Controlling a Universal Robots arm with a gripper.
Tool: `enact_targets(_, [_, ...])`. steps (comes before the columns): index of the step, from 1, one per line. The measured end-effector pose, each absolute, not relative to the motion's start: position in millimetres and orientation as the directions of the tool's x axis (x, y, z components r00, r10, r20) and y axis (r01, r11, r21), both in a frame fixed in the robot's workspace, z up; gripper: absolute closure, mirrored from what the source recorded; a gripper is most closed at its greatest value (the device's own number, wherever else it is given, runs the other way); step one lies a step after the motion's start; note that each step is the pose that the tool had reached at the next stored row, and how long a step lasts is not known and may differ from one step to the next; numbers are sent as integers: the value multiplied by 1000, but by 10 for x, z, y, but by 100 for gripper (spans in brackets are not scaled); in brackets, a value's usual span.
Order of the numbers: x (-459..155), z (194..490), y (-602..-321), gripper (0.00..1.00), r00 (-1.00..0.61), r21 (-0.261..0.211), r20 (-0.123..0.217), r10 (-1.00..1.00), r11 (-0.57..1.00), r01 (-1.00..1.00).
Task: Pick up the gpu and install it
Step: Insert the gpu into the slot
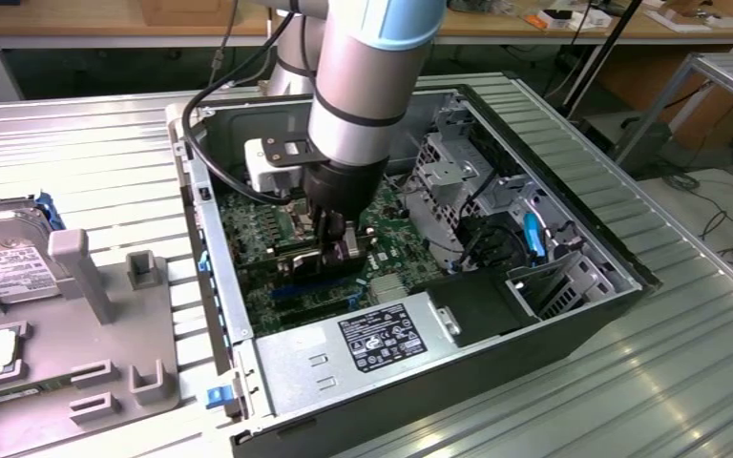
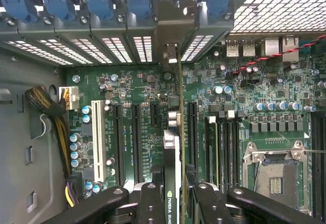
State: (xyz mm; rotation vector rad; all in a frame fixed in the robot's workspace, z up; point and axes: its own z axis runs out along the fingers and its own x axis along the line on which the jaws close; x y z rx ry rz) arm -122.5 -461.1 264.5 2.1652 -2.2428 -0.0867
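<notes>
We have the claw (image 2: pixel 173 196) clamped on the gpu (image 2: pixel 174 147), held edge-on over the motherboard (image 2: pixel 137 86); seating it calls for lining its edge with a slot.

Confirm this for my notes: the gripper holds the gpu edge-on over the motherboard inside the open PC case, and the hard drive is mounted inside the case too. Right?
Not quite. The hard drive sits outside the PC case, on the grey holder at the exterior view's left. The rest holds: the wrist view shows the gripper clamped on the gpu, edge-on above the motherboard.
</notes>
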Motion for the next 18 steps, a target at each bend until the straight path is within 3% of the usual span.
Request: enact_targets(18, [-1225,2617,-4611,73,-34,56,-22,-999,33,-998])
